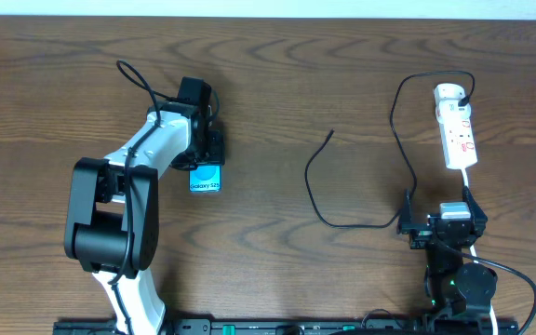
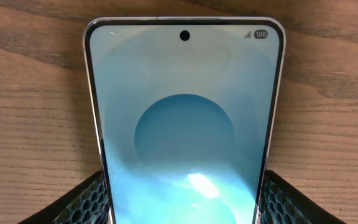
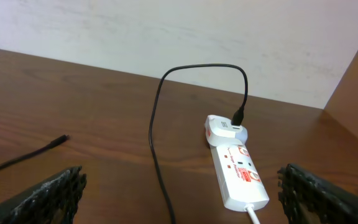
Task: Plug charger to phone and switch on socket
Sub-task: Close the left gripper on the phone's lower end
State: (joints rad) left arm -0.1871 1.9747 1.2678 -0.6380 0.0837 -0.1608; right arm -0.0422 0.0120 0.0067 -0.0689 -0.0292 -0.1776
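Observation:
The phone [image 1: 206,179] lies flat on the table at the left, its cyan screen up. It fills the left wrist view [image 2: 182,112]. My left gripper [image 1: 207,154] is over its far end, and its fingers [image 2: 182,190] press against both long edges. The socket [image 1: 456,126] lies at the far right and also shows in the right wrist view [image 3: 238,171]. The charger's white plug [image 3: 238,116] sits in its far end. The charger cable [image 1: 400,140] loops left, and its tip [image 1: 330,133] lies loose at mid-table. My right gripper [image 1: 441,225] is open and empty, just in front of the socket [image 3: 182,186].
The socket's white cord [image 3: 253,214] runs back toward my right arm. The cable's loop [image 1: 342,223] lies on the wood between the two arms. A pale wall [image 3: 166,37] borders the table's far edge.

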